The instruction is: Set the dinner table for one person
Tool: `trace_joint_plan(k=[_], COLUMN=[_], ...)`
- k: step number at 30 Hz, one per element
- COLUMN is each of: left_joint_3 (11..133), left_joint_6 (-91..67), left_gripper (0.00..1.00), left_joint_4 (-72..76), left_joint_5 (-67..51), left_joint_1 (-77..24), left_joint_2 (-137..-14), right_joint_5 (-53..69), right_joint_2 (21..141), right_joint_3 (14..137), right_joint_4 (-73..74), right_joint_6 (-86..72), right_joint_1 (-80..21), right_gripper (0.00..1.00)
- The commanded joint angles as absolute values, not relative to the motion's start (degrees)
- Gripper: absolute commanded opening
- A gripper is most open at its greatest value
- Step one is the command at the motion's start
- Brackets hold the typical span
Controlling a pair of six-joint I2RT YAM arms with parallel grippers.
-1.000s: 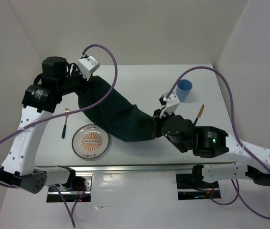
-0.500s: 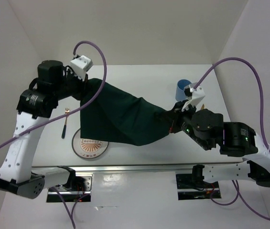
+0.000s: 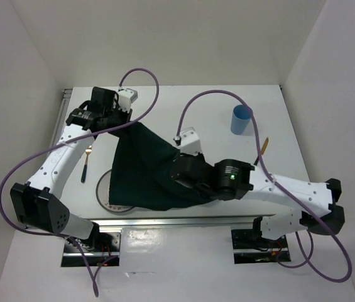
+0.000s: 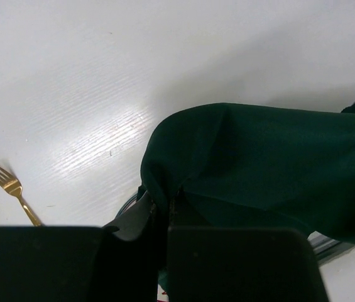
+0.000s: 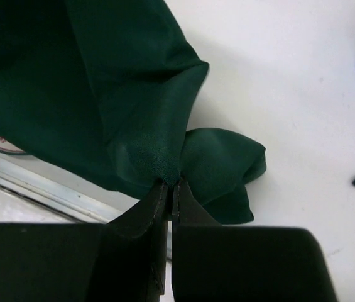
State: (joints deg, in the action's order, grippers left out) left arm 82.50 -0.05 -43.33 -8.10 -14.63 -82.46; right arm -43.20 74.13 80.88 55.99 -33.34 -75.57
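Both grippers are clamped on 1 dark green cloth (image 3: 142, 170). The left gripper (image 4: 164, 211) pinches a fold at its far end, and the right gripper (image 5: 172, 189) pinches a bunched part over the middle of the table. The cloth stretches between them over the table (image 3: 196, 107) — the white top under everything — covering most of a plate (image 3: 103, 189). 1 fork (image 3: 85, 165) lies just left of the cloth; a blue cup (image 3: 241, 119) and a knife (image 3: 262, 146) sit well apart from it, at the right.
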Motion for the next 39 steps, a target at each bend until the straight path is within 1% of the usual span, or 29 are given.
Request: trace_joint_plan(k=[1, 3, 4, 6, 7, 8, 9, 10, 12, 13, 14, 16, 17, 23, 25, 28, 29, 30, 31, 32, 33, 34, 35, 37, 38, 39], left_joint_3=[82.4, 81.8, 81.0, 80.2, 79.6, 78.9, 78.9, 78.3, 78.3, 78.3, 78.3, 78.3, 78.9, 81.9, 83.8, 87.9, 89.2, 90.6, 94.4, 97.0, 100.0, 107.9, 112.6, 120.8, 122.5, 121.2], left_joint_6=[-1.3, -1.9, -1.9, -2.5, -2.5, -2.5, -2.5, -3.0, -3.0, -3.0, -3.0, -3.0, -3.0, -4.0, -4.0, -4.0, -4.0, -4.0, -4.0, -3.5, -3.5, -3.5, -4.2, -4.2, -2.8, -2.3], left_gripper=[0.0, 0.0, 0.0, 0.0, 0.0, 0.0, 0.0, 0.0, 0.0, 0.0, 0.0, 0.0, 0.0, 0.0, 0.0, 0.0, 0.0, 0.0, 0.02, 0.11, 0.54, 0.78, 0.99, 1.0, 1.0, 1.0], left_joint_4=[-36.7, -36.1, -36.1, -35.1, -34.2, -34.2, -33.6, -33.6, -33.0, -32.3, -32.3, -31.6, -31.1, -27.3, -26.6, -26.0, -26.0, -25.4, -25.4, -25.9, -28.1, -30.1, -32.8, -38.2, -39.5, -40.0], left_joint_5=[-7.0, -7.0, -7.0, -7.0, -7.0, -7.8, -7.8, -7.8, -8.3, -7.8, -7.8, -6.5, -6.5, -2.8, -1.8, -1.8, -1.1, -1.1, -1.1, -2.5, -3.2, -3.7, -2.7, -0.2, 1.9, 2.5], left_joint_1=[-13.4, -12.8, -12.8, -12.8, -12.8, -12.3, -12.3, -12.3, -12.3, -12.3, -12.3, -12.3, -12.3, -12.3, -12.3, -12.3, -12.3, -11.8, -11.8, -11.2, -11.2, -10.5, -10.5, -10.5, -10.5, -10.5], left_joint_2=[-82.4, -83.0, -83.0, -83.0, -83.0, -83.0, -83.0, -83.5, -83.5, -84.2, -84.2, -86.0, -86.5, -91.8, -93.7, -98.6, -100.1, -101.8, -105.7, -108.1, -110.6, -113.5, -120.1, -125.0, -125.6, -124.0], right_joint_5=[-43.6, -41.9, -43.0, -40.0, -37.6, -34.9, -28.8, -24.8, -15.2, -13.5, -12.0, -7.0, -5.5, -3.6, -3.6, -3.6, -4.4, -4.4, -4.4, -4.4, -4.9, -4.9, -5.6, -5.6, -5.6, -2.9], right_joint_2=[77.9, 84.2, 86.0, 87.7, 87.0, 87.0, 87.0, 89.3, 91.2, 91.2, 90.4, 90.4, 90.4, 95.3, 99.5, 105.9, 107.6, 109.4, 113.2, 115.1, 117.0, 120.4, 121.7, 123.4, 123.4, 122.5], right_joint_3=[81.8, 83.4, 85.1, 86.0, 86.0, 82.7, 82.0, 82.0, 83.5, 83.5, 81.0, 80.2, 80.2, 83.6, 88.3, 95.4, 97.3, 99.2, 103.7, 106.3, 109.0, 111.8, 117.4, 122.3, 125.2, 125.2], right_joint_4=[44.9, 44.2, 44.2, 43.7, 38.0, 35.4, 33.9, 33.9, 35.2, 34.2, 30.5, 28.7, 28.7, 27.3, 28.1, 29.6, 30.2, 30.2, 31.7, 32.5, 33.4, 35.5, 36.6, 39.1, 41.5, 42.5], right_joint_6=[-22.8, -20.1, -19.6, -19.6, -17.8, -14.8, -14.8, -14.8, -15.9, -15.9, -15.4, -15.4, -15.4, -12.9, -13.4, -14.0, -14.0, -13.3, -12.7, -12.7, -12.7, -12.7, -12.7, -12.1, -12.1, -11.5], right_joint_1=[-74.2, -72.2, -71.6, -69.0, -65.3, -63.1, -60.4, -53.4, -46.3, -43.6, -39.2, -34.4, -30.0, -23.5, -19.7, -17.1, -17.1, -17.1, -17.1, -17.1, -16.5, -16.5, -15.9, -15.9, -15.9, -15.9], right_gripper=[0.0, 0.0, 0.0, 0.0, 0.0, 0.0, 0.0, 0.0, 0.0, 0.0, 0.0, 0.0, 0.0, 0.0, 0.0, 0.01, 0.09, 0.25, 0.41, 0.53, 0.68, 0.72, 0.75, 0.78, 0.78, 0.78])
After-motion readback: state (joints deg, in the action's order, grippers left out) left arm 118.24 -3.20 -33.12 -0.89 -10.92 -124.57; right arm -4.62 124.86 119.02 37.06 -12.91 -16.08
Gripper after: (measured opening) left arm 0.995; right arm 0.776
